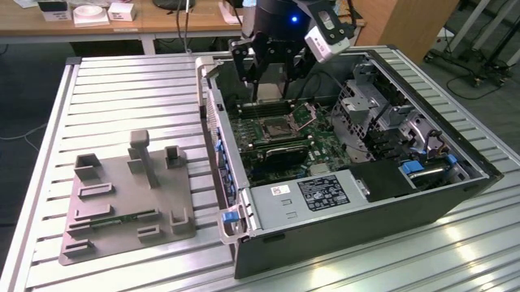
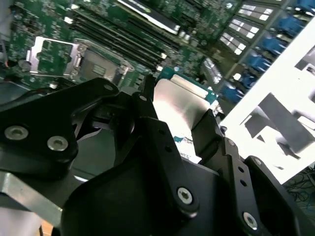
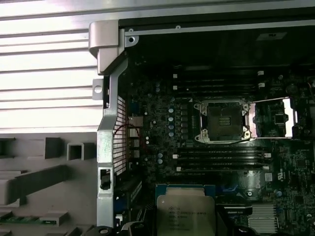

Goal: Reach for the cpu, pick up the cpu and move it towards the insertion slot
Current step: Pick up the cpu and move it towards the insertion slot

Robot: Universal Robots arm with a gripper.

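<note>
My gripper (image 1: 268, 76) hangs over the back part of the open computer case, shut on the cpu (image 1: 268, 92). In the first wrist view the cpu (image 3: 185, 212) shows its silvery top with a pale rim. In the second wrist view the cpu (image 2: 178, 105) sits between the two black fingers (image 2: 210, 129) of the gripper (image 2: 179, 114). The insertion slot (image 3: 222, 121) lies on the green board with its metal flap (image 3: 273, 118) swung open beside it. The slot (image 1: 276, 128) is a little below and in front of the held chip in the exterior view. It also appears as a silvery socket (image 2: 101, 66) in the second wrist view.
A grey plastic tray (image 1: 122, 194) lies on the slatted table at the exterior view's left, with a green memory stick (image 1: 114, 220) in it. Long black memory slots (image 3: 221, 160) flank the socket. The case wall (image 1: 213, 115), drive cages (image 1: 382, 115) and power supply (image 1: 313, 194) surround the board.
</note>
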